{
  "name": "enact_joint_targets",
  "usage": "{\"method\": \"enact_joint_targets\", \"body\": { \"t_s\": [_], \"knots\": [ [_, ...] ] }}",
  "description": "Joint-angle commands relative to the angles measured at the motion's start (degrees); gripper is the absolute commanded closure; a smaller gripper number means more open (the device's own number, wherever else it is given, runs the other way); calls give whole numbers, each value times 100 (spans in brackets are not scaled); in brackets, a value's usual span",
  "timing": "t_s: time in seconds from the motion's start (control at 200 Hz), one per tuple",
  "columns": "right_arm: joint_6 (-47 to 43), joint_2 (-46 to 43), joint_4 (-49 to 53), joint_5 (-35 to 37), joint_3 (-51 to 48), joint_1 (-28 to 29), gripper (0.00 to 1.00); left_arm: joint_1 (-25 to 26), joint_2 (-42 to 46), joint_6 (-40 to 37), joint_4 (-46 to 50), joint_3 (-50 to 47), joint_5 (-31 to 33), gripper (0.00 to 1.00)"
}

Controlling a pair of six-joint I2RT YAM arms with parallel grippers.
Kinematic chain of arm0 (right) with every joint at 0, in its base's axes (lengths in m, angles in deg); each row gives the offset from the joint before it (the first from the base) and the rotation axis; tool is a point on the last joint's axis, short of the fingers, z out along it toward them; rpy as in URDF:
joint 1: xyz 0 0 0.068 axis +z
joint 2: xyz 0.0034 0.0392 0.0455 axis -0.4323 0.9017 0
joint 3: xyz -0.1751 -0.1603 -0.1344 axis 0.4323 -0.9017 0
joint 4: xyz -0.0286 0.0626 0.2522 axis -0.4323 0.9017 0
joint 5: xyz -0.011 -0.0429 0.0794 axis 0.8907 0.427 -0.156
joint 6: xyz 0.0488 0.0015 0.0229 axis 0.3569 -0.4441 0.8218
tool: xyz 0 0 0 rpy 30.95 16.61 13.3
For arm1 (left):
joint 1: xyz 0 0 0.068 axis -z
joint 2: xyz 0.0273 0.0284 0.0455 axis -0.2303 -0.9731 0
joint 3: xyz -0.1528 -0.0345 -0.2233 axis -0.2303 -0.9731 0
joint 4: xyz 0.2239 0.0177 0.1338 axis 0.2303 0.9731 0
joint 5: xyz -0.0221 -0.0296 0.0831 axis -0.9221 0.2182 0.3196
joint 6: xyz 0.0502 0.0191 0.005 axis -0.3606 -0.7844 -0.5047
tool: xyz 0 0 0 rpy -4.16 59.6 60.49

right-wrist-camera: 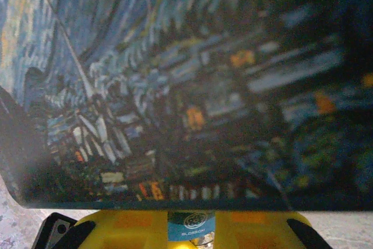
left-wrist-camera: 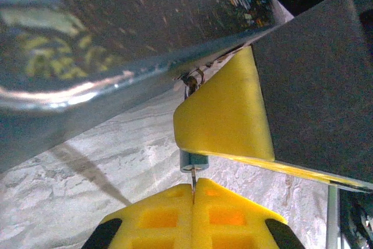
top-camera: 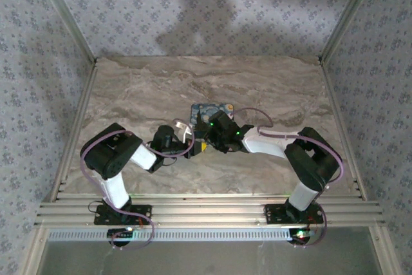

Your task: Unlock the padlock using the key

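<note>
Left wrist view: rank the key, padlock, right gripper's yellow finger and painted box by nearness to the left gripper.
1. key, pinched at the tips of the left gripper.
2. padlock, just above the key.
3. right gripper's yellow finger, above, overlapping the padlock.
4. painted box, upper left.

The left gripper (left-wrist-camera: pixel 193 202) and right gripper (right-wrist-camera: pixel 191 225) are crowding the painted box's (top-camera: pixel 212 109) near edge, seemingly leaving no gap. The table (top-camera: pixel 148 88) is lying open beyond and beside them, 3 patterned walls (top-camera: pixel 38 62) hemming it.
</note>
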Motion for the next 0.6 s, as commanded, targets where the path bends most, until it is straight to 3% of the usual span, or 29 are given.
{"method": "enact_joint_targets", "body": {
  "t_s": [0.0, 0.135, 0.455, 0.595],
  "knots": [
    [161, 19, -81, -190, 238, 35, 100, 167, 182, -672, 496, 58, 308, 100],
    [179, 52, 30, -350, 332, 15, 100, 600, 492, -1629, 1060, 13, 1266, 100],
    [60, 72, 459, -517, 476, 9, 100, 2044, 1051, -3559, 1639, -66, 4535, 100],
    [57, 72, 516, -559, 449, 27, 96, 2255, 1104, -3955, 1784, -14, 4861, 100]
  ]
}}
